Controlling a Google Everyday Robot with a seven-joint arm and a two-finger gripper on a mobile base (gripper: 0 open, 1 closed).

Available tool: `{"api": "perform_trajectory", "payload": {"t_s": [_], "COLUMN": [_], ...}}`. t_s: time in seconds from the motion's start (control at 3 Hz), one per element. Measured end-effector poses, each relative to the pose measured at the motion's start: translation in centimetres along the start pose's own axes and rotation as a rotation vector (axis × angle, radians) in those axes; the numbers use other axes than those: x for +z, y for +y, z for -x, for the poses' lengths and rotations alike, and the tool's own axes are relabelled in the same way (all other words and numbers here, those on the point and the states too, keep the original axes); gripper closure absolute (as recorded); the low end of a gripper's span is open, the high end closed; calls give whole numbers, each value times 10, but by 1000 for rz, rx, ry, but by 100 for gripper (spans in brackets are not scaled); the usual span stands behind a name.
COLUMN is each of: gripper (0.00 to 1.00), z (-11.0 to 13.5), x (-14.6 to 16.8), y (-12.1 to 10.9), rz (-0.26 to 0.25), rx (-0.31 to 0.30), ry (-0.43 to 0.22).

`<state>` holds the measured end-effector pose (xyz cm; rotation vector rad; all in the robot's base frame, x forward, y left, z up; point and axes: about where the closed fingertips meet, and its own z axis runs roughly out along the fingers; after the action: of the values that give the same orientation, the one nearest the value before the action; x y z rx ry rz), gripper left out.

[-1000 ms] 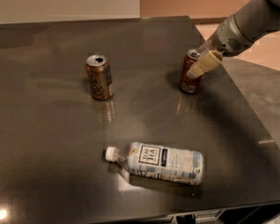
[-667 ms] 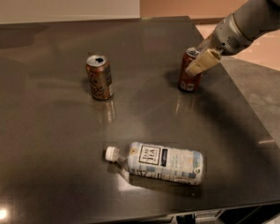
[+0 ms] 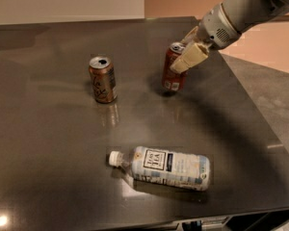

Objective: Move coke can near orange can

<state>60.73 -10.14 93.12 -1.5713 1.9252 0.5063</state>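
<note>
Camera view, one item of the task and its surroundings. Coke can (image 3: 172,78): upright, long axis vertical, silver top up, small white patch low on the side facing the camera; stands right of centre toward the far part of the dark worktop (image 3: 48,143). Whether its base rests fully on the surface cannot be told. Orange can (image 3: 102,81): upright, opened top up, pale lettering toward the camera, to the left of the coke can and apart from it, with bare worktop between them. Hand (image 3: 182,52): at the coke can's upper part, reaching in from the upper right on a pale grey arm (image 3: 241,8); closed on the can, the near finger (image 3: 189,59) lying slantwise across the upper right of the can, the other behind the rim. Hidden or cut off: the near finger covers part of the can's top and shoulder; the far finger is mostly behind the can; the arm runs out of the top right corner. Also present: a clear bottle (image 3: 166,167) with white cap and pale label, lying on its side near the front edge, cap pointing left.
</note>
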Motion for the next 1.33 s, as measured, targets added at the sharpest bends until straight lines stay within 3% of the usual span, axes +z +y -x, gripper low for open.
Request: {"api": "perform_trajectory", "payload": {"t_s": [0.67,1.0,1.33], "gripper": [100,100,82], "z": [55,68,73], "x": [42,57,73], "y": [32,41,48], "rz": [127,164,180], "rx": [-104,-132,-165], "ry": [-35,-32,-5]}}
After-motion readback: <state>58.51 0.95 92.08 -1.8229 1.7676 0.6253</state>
